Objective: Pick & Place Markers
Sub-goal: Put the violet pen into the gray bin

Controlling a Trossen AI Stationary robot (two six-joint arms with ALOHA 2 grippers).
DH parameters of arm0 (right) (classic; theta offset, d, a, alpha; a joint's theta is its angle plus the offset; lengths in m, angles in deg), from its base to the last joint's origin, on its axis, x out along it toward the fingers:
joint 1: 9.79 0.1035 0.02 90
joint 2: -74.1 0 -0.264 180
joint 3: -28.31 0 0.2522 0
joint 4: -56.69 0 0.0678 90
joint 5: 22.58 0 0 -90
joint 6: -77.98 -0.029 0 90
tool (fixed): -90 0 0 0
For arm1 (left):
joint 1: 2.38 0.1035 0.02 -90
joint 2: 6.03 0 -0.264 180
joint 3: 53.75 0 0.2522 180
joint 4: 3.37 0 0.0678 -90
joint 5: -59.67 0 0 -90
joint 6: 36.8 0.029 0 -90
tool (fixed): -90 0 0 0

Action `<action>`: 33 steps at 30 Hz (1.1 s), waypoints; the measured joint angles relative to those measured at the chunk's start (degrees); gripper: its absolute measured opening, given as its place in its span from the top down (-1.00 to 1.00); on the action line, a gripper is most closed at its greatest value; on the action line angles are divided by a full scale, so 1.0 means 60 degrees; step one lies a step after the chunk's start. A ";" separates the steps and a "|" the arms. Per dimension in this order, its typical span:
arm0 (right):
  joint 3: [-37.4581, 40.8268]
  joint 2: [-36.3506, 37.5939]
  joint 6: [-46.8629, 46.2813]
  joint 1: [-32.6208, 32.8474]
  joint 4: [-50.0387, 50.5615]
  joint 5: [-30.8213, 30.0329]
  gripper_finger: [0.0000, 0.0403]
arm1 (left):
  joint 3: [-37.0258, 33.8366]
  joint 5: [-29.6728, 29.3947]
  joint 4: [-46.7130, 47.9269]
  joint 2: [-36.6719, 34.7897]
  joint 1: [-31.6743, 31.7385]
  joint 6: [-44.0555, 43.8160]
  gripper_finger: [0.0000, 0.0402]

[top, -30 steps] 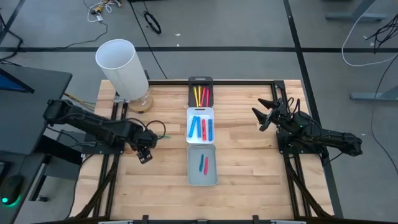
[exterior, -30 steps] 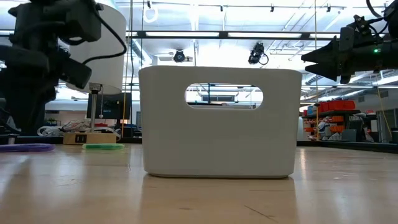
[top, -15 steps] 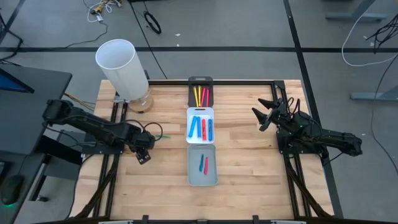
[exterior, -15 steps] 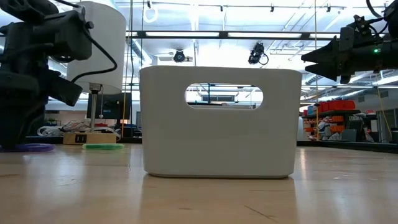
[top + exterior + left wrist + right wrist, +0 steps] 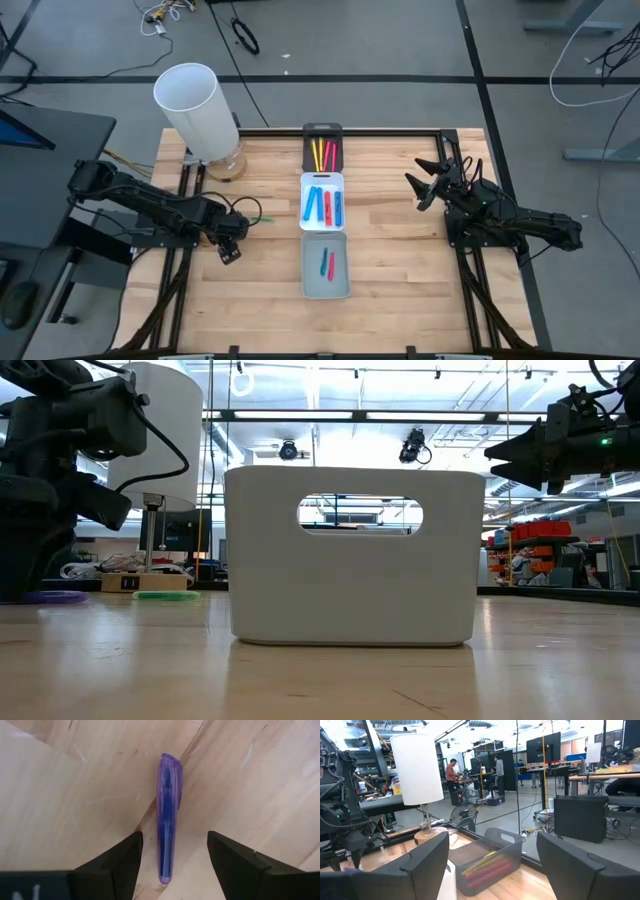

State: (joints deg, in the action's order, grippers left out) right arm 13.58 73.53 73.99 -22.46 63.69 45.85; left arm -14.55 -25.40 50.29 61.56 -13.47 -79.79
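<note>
Left gripper (image 5: 172,857), fingers spread and empty, straddles the purple marker (image 5: 168,815); light, stiff, slick: pinch its barrel's middle.

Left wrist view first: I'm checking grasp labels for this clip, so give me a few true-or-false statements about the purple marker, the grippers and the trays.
1. The purple marker lies on the bare wood of the table, between the open fingers of the left gripper. True.
2. The left gripper has lifted the purple marker off the table. False: it lies flat on the wood, ungripped.
3. The black tray holds yellow and red markers. True.
4. The right gripper is shut on a blue marker. False: it is open and holds nothing, at the table's right side.
5. The grey tray is nearest the white cylinder. False: the black tray is.
</note>
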 joint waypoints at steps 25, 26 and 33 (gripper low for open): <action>0.0000 0.0001 0.0002 0.0002 0.0001 0.0001 -0.50 | 0.0218 -0.0459 0.0281 0.0060 -0.0004 -0.0510 0.83; 0.0000 0.0003 0.0001 0.0001 0.0000 0.0000 -0.50 | 0.0270 -0.0456 0.0246 0.0060 -0.0004 -0.0526 0.83; 0.0000 0.0003 0.0003 0.0001 0.0000 0.0000 -0.50 | 0.1283 -0.0553 0.0462 0.0052 -0.0004 -0.0774 0.78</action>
State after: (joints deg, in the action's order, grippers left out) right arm 13.58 73.55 74.01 -22.45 63.69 45.85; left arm -6.86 -28.72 53.06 61.87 -13.49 -84.43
